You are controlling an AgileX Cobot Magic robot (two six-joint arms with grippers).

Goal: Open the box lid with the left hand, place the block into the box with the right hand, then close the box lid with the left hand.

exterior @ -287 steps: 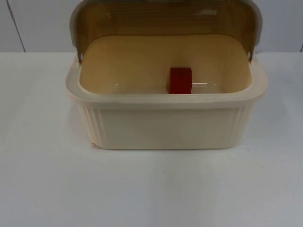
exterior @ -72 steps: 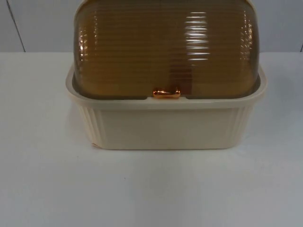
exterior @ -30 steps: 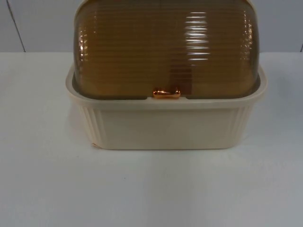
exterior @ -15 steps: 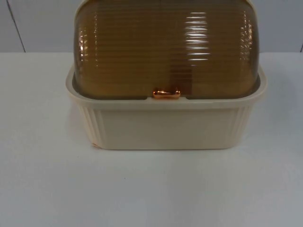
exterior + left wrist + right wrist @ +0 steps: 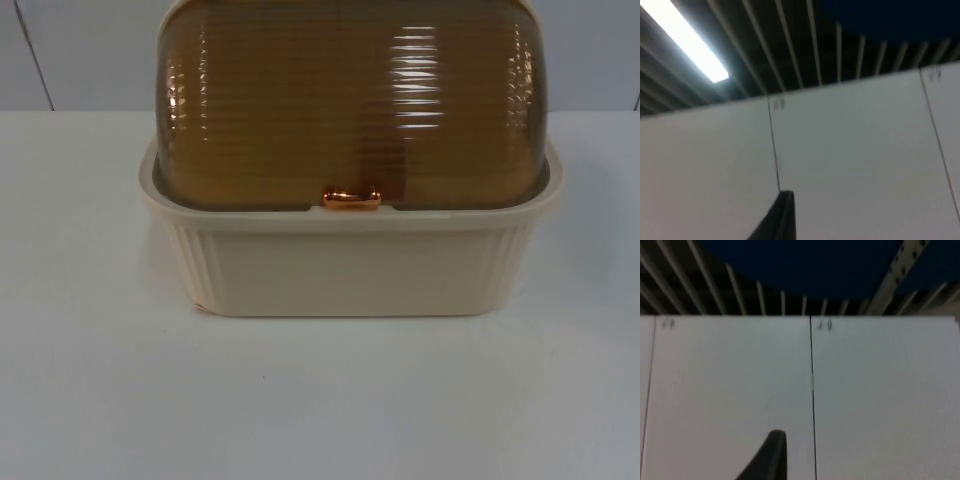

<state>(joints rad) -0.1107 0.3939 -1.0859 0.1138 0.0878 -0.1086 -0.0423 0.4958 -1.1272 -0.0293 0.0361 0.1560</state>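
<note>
A cream plastic box (image 5: 350, 265) stands in the middle of the white table in the top view. Its ribbed amber see-through lid (image 5: 350, 100) is down over the opening, with the small copper handle (image 5: 351, 198) resting on the front rim. Behind the handle, a dim reddish shape, the block (image 5: 382, 160), shows through the lid. My left gripper (image 5: 782, 215) is raised away from the table and points at the grey partition wall and the ceiling. My right gripper (image 5: 772, 455) is raised the same way, facing the wall panels.
White table top (image 5: 320, 400) spreads in front of the box and on both sides of it. The grey partition wall (image 5: 80, 55) closes the table off behind the box.
About ten seconds ago the lid stood open with the red block inside the box; now the lid is down. Only my grippers have moved over the last two seconds.
</note>
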